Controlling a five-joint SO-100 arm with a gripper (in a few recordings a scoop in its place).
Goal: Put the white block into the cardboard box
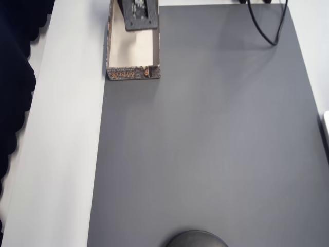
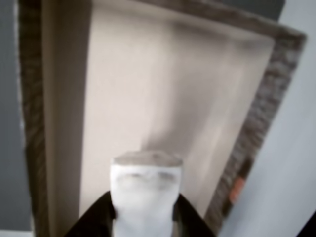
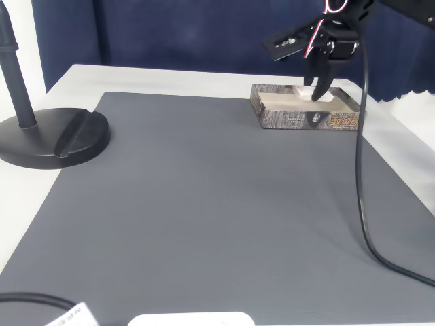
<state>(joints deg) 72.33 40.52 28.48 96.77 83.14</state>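
In the fixed view the black arm reaches in from the upper right and bends down at the wrist, so that the gripper [image 3: 317, 90] points steeply downward over the cardboard box [image 3: 285, 119]; in the overhead view the gripper's dark body [image 1: 139, 14] hangs over the far part of the box [image 1: 132, 73], at the top edge of the picture.

The box lies at the far edge of a dark grey mat [image 3: 204, 204], its long side running across the fixed view, with the mottled brown-grey outer wall facing the camera and the cream inside open upward; a black cable [image 3: 360, 176] hangs from the arm and trails down over the right side of the mat; a black round stand base [image 3: 51, 139] sits at the left on the white table [image 3: 170, 78], well apart from the box; nothing stands between gripper and box.

In the wrist view the two dark fingers [image 2: 96, 217] press on both sides of the white block [image 2: 145, 197], so the jaws are clamped on it; the block is held over the cream floor of the box [image 2: 163, 89], and in the fixed view it shows as a white piece [image 3: 304, 91] at the fingertips, inside the box's outline; whether it touches the floor cannot be told.
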